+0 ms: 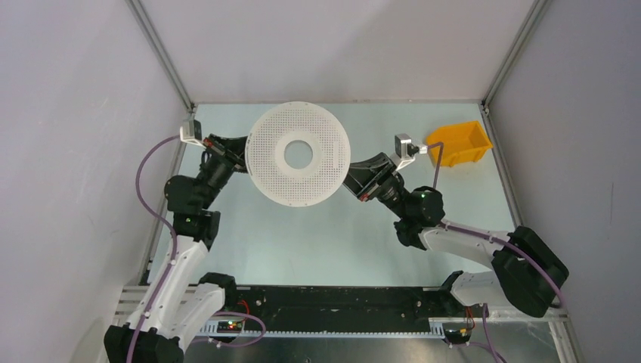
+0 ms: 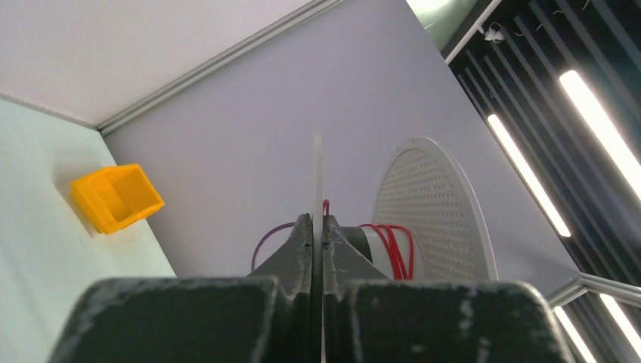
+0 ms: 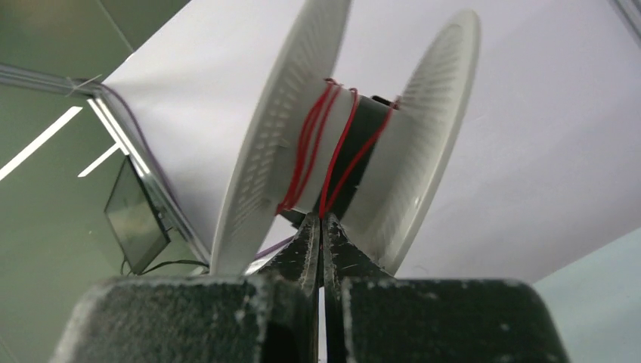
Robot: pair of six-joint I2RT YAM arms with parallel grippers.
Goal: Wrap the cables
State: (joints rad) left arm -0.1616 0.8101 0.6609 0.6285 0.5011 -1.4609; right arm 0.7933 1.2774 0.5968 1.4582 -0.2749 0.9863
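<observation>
Fingers of the left tool (image 2: 317, 227) are pressed together on the thin edge of one disc of the pale spool (image 1: 302, 185). The spool hangs above the surface (image 1: 317, 242) between both arms, each bent at the elbow and reaching inward. Thin red cable (image 3: 314, 144) loops loosely round its hub. The right tool (image 3: 322, 224), closed, pinches a cable strand between the discs. A yellow bin (image 1: 459, 142) sits at the surface's far right corner.

From above: cables (image 3: 333, 155), left hand (image 2: 317, 227) and right hand (image 3: 321, 224) tips beneath spool (image 1: 298, 153).
</observation>
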